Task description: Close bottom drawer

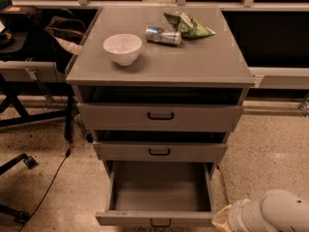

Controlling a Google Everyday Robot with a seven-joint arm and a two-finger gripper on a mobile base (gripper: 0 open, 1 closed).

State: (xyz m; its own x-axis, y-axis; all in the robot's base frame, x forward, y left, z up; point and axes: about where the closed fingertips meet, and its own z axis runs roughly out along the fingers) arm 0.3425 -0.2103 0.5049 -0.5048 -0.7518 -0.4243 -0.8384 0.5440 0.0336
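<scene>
- Step: approach. Bottom drawer [159, 190] is pulled fully out at bottom centre of the frame and is not yet touched.
- Gripper [226, 219] is at the lower right corner, just right of the drawer front. It is mostly cut off, so I can't tell if the jaws are apart or together.
- Next, as I judge it: get in front of the front panel by the handle [160, 223] and push straight in.
- Count: 3 drawers. On the tabletop [203, 64] there are 1 bowl [122, 48], 1 can [163, 35] and 1 bag [188, 25].

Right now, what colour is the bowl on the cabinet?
The bowl is white, in the camera view. The end effector is lower right, beside the bottom drawer.
</scene>
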